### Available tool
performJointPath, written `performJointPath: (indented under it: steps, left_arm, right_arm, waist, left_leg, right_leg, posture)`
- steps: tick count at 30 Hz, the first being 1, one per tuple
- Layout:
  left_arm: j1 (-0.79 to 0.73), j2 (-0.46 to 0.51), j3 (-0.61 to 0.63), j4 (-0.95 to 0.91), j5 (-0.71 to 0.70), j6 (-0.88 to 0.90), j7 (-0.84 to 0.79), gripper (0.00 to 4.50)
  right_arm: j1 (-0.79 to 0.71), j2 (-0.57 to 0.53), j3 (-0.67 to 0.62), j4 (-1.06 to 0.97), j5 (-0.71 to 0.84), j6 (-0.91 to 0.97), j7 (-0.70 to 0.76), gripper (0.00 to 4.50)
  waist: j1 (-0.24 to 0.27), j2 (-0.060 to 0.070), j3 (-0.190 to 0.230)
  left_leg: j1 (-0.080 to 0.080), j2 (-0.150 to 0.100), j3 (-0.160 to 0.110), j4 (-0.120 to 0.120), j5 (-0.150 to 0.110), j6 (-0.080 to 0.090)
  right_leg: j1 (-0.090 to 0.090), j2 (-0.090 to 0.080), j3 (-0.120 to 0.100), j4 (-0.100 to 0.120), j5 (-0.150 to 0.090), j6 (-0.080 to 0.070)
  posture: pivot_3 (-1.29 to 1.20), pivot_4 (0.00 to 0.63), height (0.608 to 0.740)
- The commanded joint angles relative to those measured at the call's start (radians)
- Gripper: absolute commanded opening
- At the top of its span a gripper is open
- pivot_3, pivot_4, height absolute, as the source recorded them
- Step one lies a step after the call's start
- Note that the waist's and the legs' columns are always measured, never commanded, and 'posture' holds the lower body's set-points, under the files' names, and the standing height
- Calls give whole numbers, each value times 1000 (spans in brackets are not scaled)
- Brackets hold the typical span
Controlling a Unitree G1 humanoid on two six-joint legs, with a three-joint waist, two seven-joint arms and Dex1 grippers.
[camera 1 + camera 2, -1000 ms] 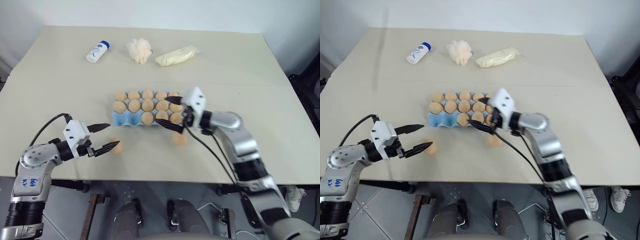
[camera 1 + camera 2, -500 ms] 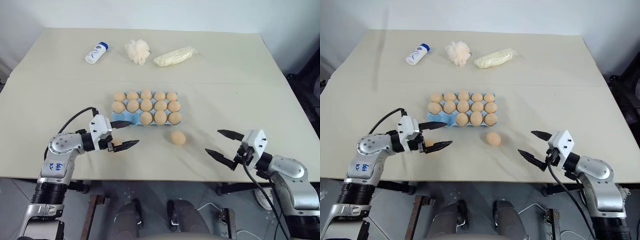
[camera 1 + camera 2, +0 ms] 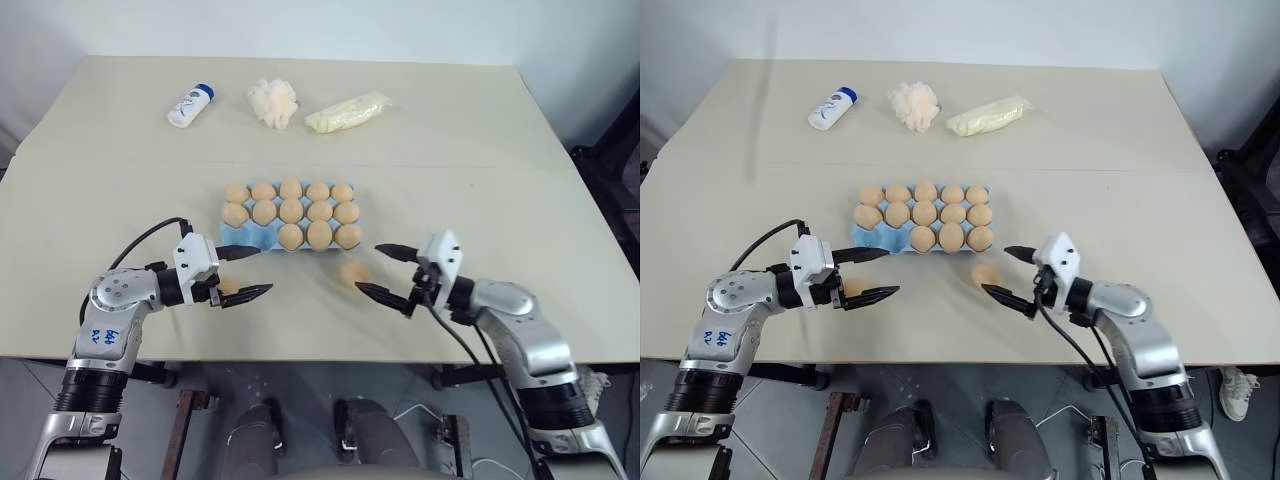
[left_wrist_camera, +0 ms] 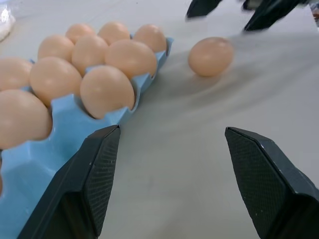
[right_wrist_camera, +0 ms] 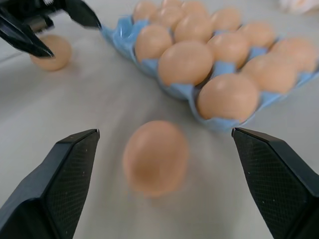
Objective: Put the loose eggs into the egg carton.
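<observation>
The light-blue egg carton (image 3: 240,238) lies mid-table, most cups filled with tan eggs; two front-left cups are bare. One loose egg (image 3: 353,273) rests on the table just in front of the carton's right end. My right gripper (image 3: 368,268) stands open beside it, fingertips either side of the egg's right flank, not touching; the right wrist view shows this egg (image 5: 155,157) between the fingers (image 5: 65,184). A second loose egg (image 3: 229,286) lies by my open left gripper (image 3: 262,270), partly behind its lower finger, just in front of the carton's front-left corner.
At the far side of the table stand a white bottle with a blue cap (image 3: 190,103), a fluffy white tuft (image 3: 273,101) and a pale yellow bag (image 3: 349,110). The table's front edge (image 3: 330,355) runs close behind both grippers.
My right gripper left the carton's right end, swung out to the right, then came back in beside the loose egg. My left gripper shifted right toward the carton's front-left corner.
</observation>
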Motion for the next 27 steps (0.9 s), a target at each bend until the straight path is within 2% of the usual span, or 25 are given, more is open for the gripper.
performJointPath:
  steps: [1,2,5,11,17,22,27]
  left_arm:
    - [29,11,36,-69,-22,11,20,3557]
    - [35,13,40,-78,-22,16,25,3557]
    - [51,20,61,-95,-23,26,38,3557]
    - [94,33,139,-117,-45,47,79,3557]
    - [190,58,251,-131,-69,69,117,3557]
    - [278,70,334,-154,-90,93,144,3557]
    - [340,58,378,-201,-99,119,178,3557]
  right_arm:
    - [-30,29,29,59,-41,-78,0,4446]
    - [-36,38,37,72,-47,-92,6,4446]
    - [-53,68,42,96,-48,-114,4,3908]
    - [-93,83,67,71,-52,-101,29,1896]
    - [-224,156,137,29,-43,-17,35,1896]
    - [-399,293,190,138,-64,-4,20,1896]
    - [-608,460,214,488,-158,-145,-44,1896]
  waist:
    - [0,0,0]
    - [-1,0,0]
    - [-2,0,0]
    - [-11,0,0]
    - [-22,0,0]
    - [-28,0,0]
    - [-29,-1,0]
  left_leg:
    - [0,0,0,0,0,0]
    - [0,0,0,0,0,0]
    - [0,0,0,0,0,0]
    - [0,0,0,0,0,-1]
    - [0,1,0,-1,0,-2]
    - [0,1,0,-2,0,-2]
    - [-1,0,1,-3,0,-3]
  right_leg:
    - [0,0,0,0,0,0]
    - [0,0,0,0,0,0]
    - [0,0,0,0,0,0]
    - [0,0,0,1,0,0]
    - [-2,0,0,2,0,-1]
    - [-2,0,0,3,0,-1]
    - [-3,-1,-1,2,-1,-2]
  posture:
    - [0,150,740]
    - [0,150,740]
    - [0,150,740]
    - [0,150,740]
    - [0,150,740]
    - [0,150,740]
    - [0,150,740]
